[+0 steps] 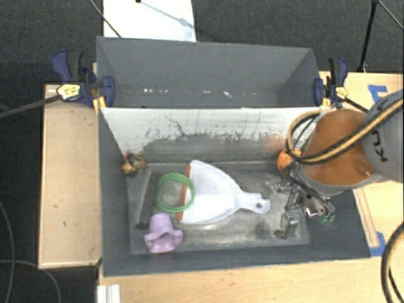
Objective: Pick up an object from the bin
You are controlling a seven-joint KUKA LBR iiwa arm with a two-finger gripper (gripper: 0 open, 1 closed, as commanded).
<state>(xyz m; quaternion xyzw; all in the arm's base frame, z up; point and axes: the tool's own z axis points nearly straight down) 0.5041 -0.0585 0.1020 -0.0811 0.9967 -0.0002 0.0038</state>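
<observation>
Ring seemingly on scoop, pincer rightward

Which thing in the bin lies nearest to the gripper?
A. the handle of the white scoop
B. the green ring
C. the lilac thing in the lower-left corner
A: the white scoop points its handle to the right, and the handle's end lies just left of the gripper, while the green ring and the lilac thing lie further left.

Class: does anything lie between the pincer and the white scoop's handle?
Nothing visible does. The pincer hangs just right of the white scoop's handle, which points toward it; only bare bin floor lies between.
</observation>
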